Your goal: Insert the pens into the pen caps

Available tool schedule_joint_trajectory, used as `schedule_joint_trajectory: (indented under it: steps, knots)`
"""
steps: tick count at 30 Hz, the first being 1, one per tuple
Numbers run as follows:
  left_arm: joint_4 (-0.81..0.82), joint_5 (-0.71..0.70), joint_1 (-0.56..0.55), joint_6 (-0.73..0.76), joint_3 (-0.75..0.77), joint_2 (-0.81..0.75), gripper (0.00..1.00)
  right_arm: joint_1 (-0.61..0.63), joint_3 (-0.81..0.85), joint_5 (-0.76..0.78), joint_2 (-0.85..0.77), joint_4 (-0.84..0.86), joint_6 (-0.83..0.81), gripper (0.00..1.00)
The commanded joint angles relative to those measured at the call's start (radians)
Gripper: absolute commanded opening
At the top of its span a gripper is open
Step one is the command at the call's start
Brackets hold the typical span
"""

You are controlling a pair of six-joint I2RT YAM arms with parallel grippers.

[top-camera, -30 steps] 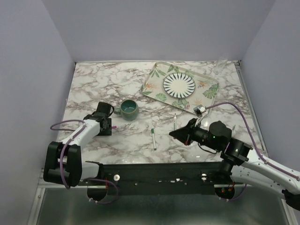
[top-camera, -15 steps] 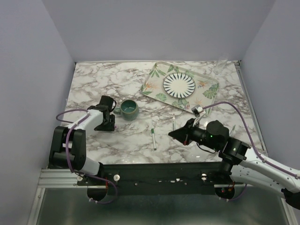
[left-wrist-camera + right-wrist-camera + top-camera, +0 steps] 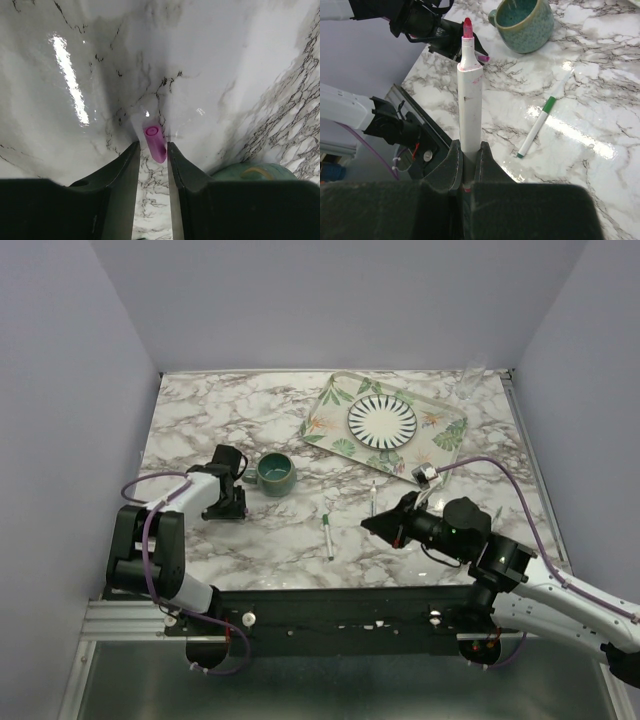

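My left gripper (image 3: 236, 508) rests low on the marble table, just left of the green mug (image 3: 275, 472). It is closing on the pink-purple cap (image 3: 155, 142), whose open end pokes out past the fingertips (image 3: 136, 150). The cap also shows in the right wrist view (image 3: 482, 58). My right gripper (image 3: 468, 150) is shut on a white pen (image 3: 470, 100) with a pink tip. It holds the pen above the table, pointing up. A second white pen (image 3: 328, 536) with green ends lies on the table (image 3: 535, 130). I see no separate green cap.
The mug also shows in both wrist views (image 3: 250, 172) (image 3: 522, 22). The thin white stick (image 3: 373, 498) at my right gripper (image 3: 385, 525) is the pen it holds. A leaf-patterned tray (image 3: 320, 418) with a striped plate (image 3: 382, 420) sits at the back. The table's near rail (image 3: 415, 145) is close by.
The left arm's elbow moved a little and the left gripper shifted slightly toward the mug, closing on the cap. The right arm with the pen barely moved.
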Motion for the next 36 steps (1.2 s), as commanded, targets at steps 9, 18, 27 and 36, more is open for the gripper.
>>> schedule_joint_trajectory:
  steps: [9,18,27,36]
  knots:
    - [-0.059,0.012,0.004,0.098,-0.054,-0.068,0.0,0.002,0.056,-0.016,0.011,-0.045,-0.008,0.01]
    - [-0.086,-0.077,-0.002,0.37,-0.057,-0.563,0.0,0.002,0.128,-0.26,0.14,0.031,-0.06,0.01]
    - [0.58,0.363,-0.004,0.771,-0.158,-0.941,0.0,0.037,0.185,-0.46,0.362,0.263,0.002,0.01]
    - [1.092,0.819,-0.021,0.637,-0.239,-0.88,0.0,0.115,0.231,-0.437,0.47,0.392,-0.018,0.01]
